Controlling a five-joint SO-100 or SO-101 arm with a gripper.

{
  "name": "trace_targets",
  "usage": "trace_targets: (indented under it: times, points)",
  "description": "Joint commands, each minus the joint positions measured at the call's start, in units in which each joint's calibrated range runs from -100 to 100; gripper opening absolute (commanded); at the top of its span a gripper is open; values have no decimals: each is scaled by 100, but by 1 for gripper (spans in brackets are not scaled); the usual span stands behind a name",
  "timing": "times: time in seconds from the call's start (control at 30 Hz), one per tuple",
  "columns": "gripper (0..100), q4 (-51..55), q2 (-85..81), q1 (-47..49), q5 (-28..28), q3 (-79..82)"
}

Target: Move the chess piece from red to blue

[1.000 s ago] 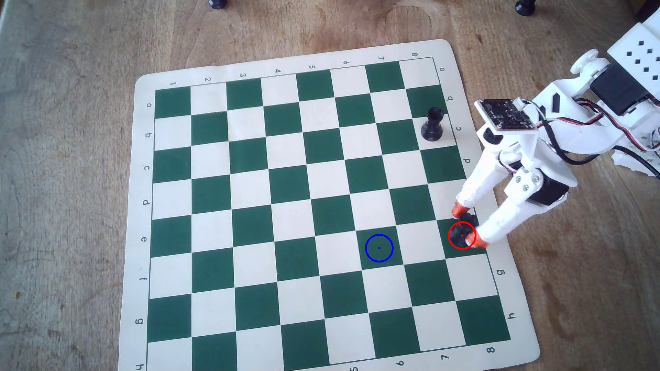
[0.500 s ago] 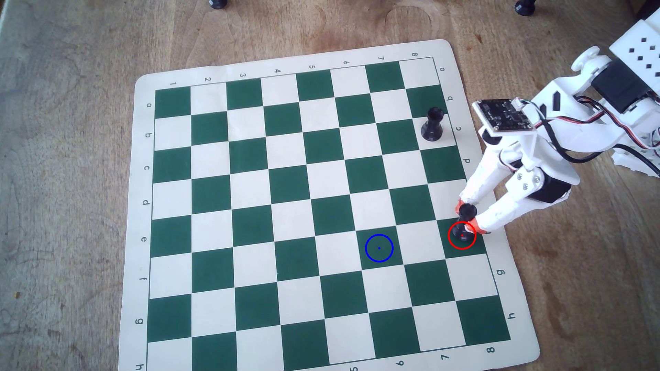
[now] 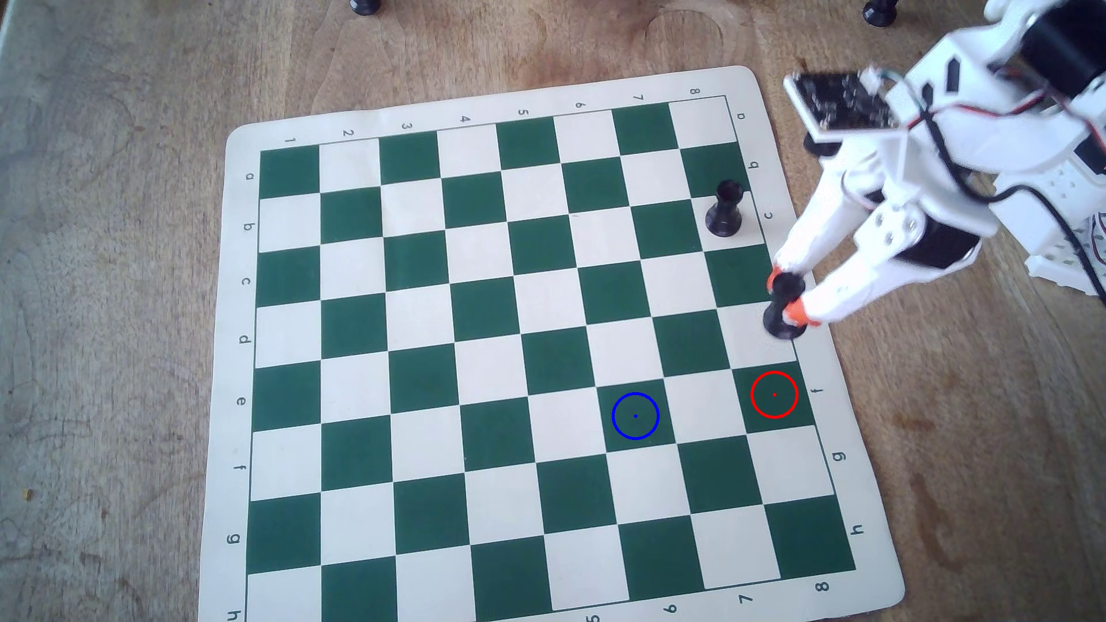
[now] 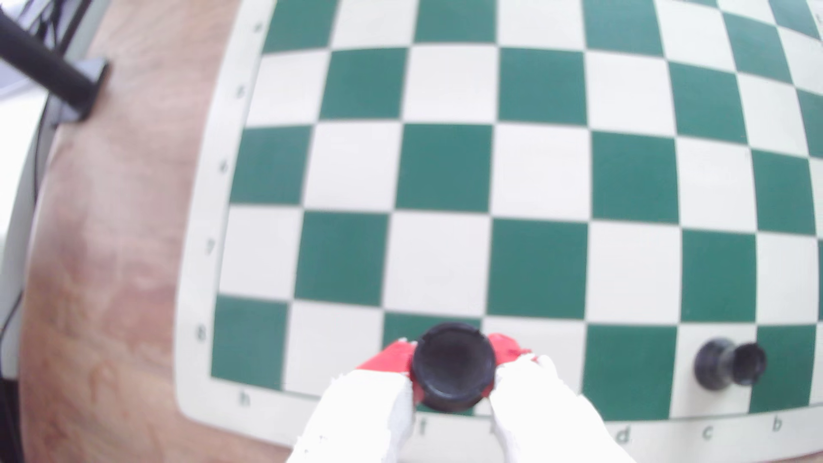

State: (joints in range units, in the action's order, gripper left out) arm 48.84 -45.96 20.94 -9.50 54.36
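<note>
My gripper (image 3: 787,294) is shut on the black chess piece (image 3: 784,311), its orange-tipped fingers clamping the cup-like top, at the board's right edge in the overhead view. The piece sits above the red circle (image 3: 774,395) in that view, and the circle's green square holds nothing. The blue circle (image 3: 635,415) lies two squares left of red, also with nothing on it. In the wrist view the piece's round top (image 4: 453,365) fills the gap between the red fingertips (image 4: 392,358) of the gripper (image 4: 452,356). Its base is hidden there.
A twin black piece (image 3: 725,209) stands upright farther up the right column, and shows in the wrist view (image 4: 730,365). The green and cream chessboard mat (image 3: 419,359) lies on a wooden table. Two black pieces (image 3: 365,6) (image 3: 880,12) sit off the board at the top edge.
</note>
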Motion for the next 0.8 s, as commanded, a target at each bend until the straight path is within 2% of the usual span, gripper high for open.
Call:
trace_targets:
  times: [0.0,0.17,0.53,0.77]
  points:
    - [0,202,-5,-33,-15,-1166]
    - [0,-61,1158,-41,-59,-2082]
    - [0,-2149,3390,-18,-317,-1927]
    - [0,-2706,4018,-190,-322,-1937]
